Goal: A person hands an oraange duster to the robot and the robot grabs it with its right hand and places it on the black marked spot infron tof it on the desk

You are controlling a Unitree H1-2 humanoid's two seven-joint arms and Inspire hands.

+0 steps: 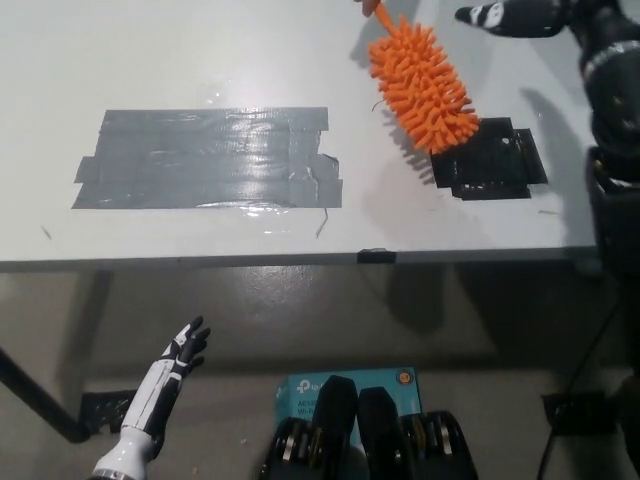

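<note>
An orange spiky duster [421, 85] hangs tilted over the desk, its handle running off the top edge of the head view. Its lower end sits just above the black marked spot [490, 160] at the desk's right. My black right hand [515, 17] is raised at the top right, a short way to the right of the duster's upper end and apart from it; I cannot see how its fingers stand. My white left hand [180, 350] rests open below the desk's front edge at the lower left.
A large grey tape patch [210, 160] covers the desk's left half. The white desk [200, 60] has its front edge running across the middle of the picture. A blue box [305, 392] lies on the floor below.
</note>
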